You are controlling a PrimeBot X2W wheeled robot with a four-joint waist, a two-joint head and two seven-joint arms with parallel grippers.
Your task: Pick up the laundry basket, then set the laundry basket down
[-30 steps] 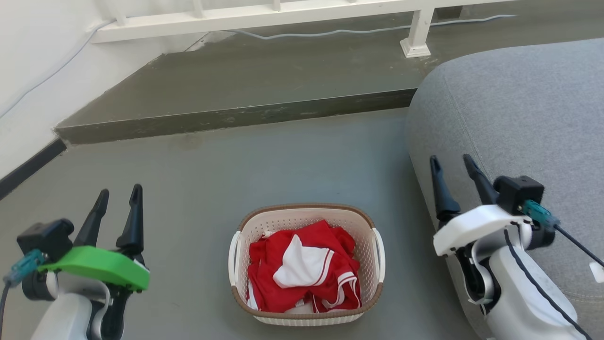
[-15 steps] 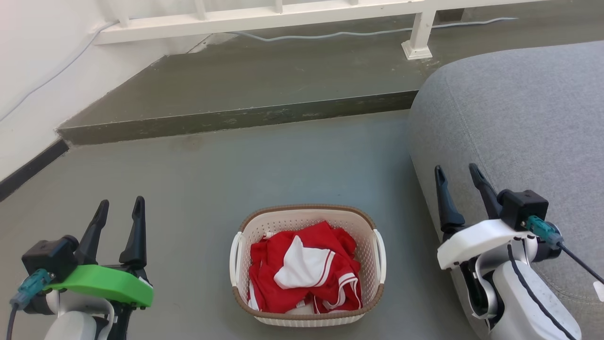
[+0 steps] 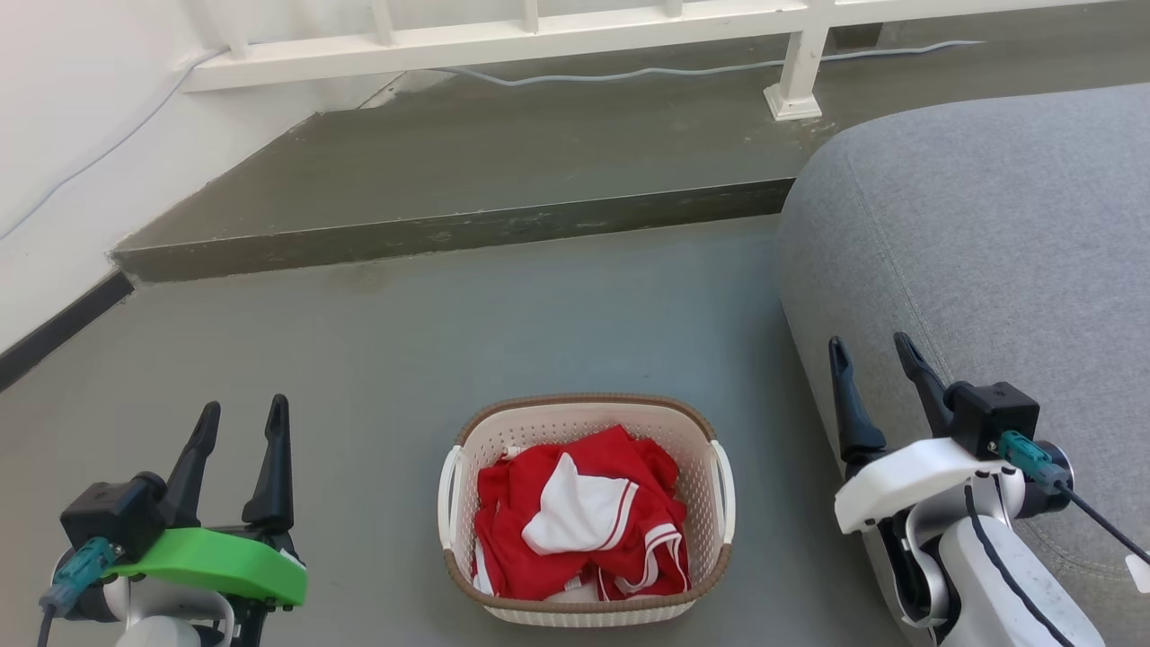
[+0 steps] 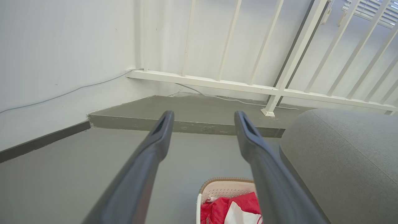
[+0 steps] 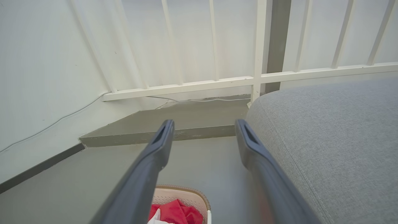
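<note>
The laundry basket [image 3: 692,449], cream with a brown rim and white side handles, stands on the grey floor at the bottom centre of the head view, holding red and white clothes [image 3: 575,512]. My left gripper [image 3: 243,413] is open to its left, well apart from it. To the basket's right, my right gripper [image 3: 871,350] is open in front of the grey sofa. Part of the laundry basket [image 4: 224,186] shows between my left gripper's [image 4: 203,116] fingers. The laundry basket's far rim [image 5: 186,191] shows low in the right wrist view, below my right gripper [image 5: 203,124].
A grey sofa [image 3: 979,234] fills the right side, close to my right arm. A raised floor step [image 3: 449,234] runs across ahead, with a white railing [image 3: 503,36] and a cable [image 3: 629,67] beyond. A white wall [image 3: 54,135] with a dark skirting stands at the left.
Both grippers sit lower in the head view than a second ago and stay open. The whole picture has shifted slightly, so the camera has moved. The basket stays on the floor.
</note>
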